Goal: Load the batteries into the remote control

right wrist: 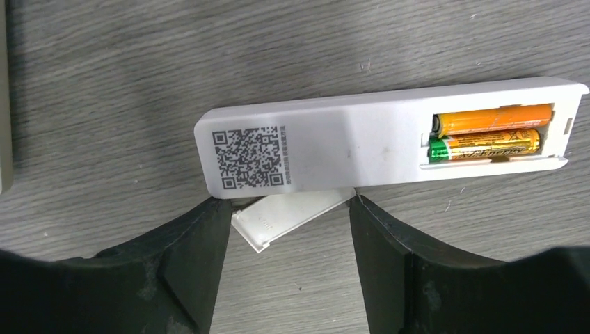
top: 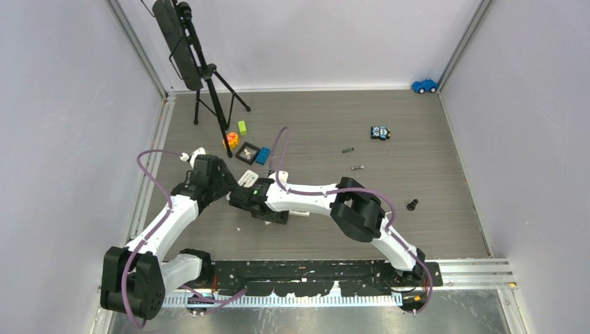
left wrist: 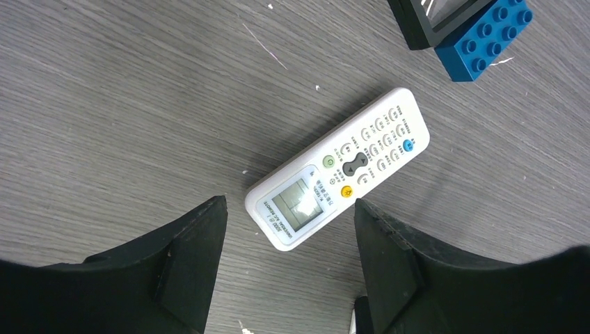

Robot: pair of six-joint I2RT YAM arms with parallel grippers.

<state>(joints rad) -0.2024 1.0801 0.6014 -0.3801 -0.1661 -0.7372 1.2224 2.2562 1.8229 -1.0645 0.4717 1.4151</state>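
Hovering with left gripper and right gripper spread empty, we risk knocking the remote and spilling its uncovered batteries.

White remote face down, back compartment uncovered, 2 orange-and-green batteries side by side inside

In your right wrist view, the remote is covering part of a loose white lid at 6 o'clock, and the left edge is cutting off a pale object at 9 o'clock. In your left wrist view, the top edge is cropping a blue brick and a black frame at 1 o'clock. From above, two loose batteries are showing too small for you to read.
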